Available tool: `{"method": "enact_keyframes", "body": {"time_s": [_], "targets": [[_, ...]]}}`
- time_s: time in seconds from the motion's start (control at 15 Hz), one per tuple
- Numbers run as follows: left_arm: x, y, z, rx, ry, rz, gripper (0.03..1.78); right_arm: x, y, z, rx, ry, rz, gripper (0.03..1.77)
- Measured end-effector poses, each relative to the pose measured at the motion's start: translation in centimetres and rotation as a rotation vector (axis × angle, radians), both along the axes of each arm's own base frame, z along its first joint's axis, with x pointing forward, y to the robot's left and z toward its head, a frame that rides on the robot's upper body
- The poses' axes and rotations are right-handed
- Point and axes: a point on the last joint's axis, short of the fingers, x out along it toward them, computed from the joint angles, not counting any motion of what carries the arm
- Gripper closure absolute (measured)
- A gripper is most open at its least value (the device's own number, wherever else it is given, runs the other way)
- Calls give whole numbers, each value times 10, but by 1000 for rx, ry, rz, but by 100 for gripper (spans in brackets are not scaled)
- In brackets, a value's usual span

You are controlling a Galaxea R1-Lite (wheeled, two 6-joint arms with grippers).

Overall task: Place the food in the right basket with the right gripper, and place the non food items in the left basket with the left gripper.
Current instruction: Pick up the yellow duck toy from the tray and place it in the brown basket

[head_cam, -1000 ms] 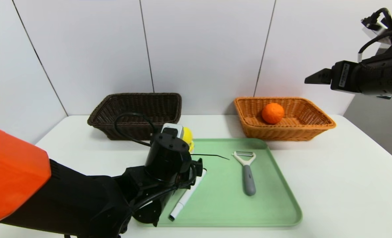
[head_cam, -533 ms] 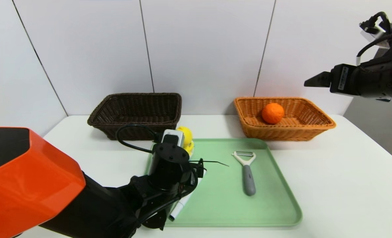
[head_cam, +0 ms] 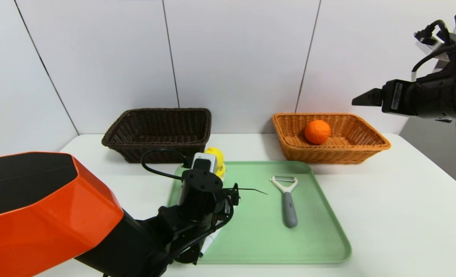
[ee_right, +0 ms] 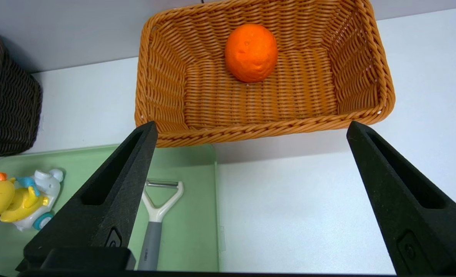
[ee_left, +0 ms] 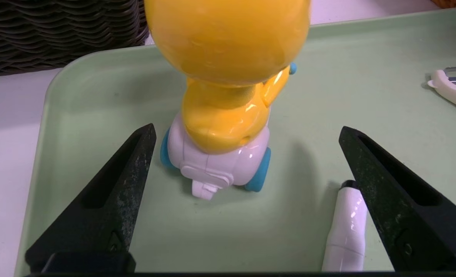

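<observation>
A yellow duck toy (ee_left: pixel 226 77) on a white cart with blue wheels stands at the far left corner of the green tray (head_cam: pixel 258 234). My left gripper (ee_left: pixel 247 130) is open and low over the tray, its tips just short of the toy. A white marker (ee_left: pixel 346 227) lies beside one finger. A grey-handled peeler (head_cam: pixel 287 200) lies mid-tray. An orange (head_cam: pixel 317 131) sits in the orange right basket (head_cam: pixel 370 144). My right gripper (ee_right: pixel 251 129) hangs open, high at the right, holding nothing. In the head view the toy (head_cam: pixel 216 157) is mostly hidden behind my left wrist.
The dark brown left basket (head_cam: pixel 112 140) stands at the back left, just beyond the tray's corner, and looks empty. A white wall rises behind both baskets. White tabletop (head_cam: pixel 405 215) spreads to the right of the tray.
My left arm has pushed forward over the tray toward the duck toy, covering more of the marker. The right gripper has drifted slightly lower and left.
</observation>
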Motion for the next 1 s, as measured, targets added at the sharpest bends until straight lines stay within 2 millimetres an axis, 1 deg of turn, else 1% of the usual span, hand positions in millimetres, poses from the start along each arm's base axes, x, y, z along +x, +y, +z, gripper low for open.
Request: {"method": "enact_keyframes", "body": {"time_s": [0.6, 1.0], "targets": [[24, -3, -11, -33, -75, 29, 12, 1, 1, -10, -2, 26, 13, 10], [31, -1, -21, -23, -70, 38, 12, 1, 1, -13, -5, 35, 13, 10]]}}
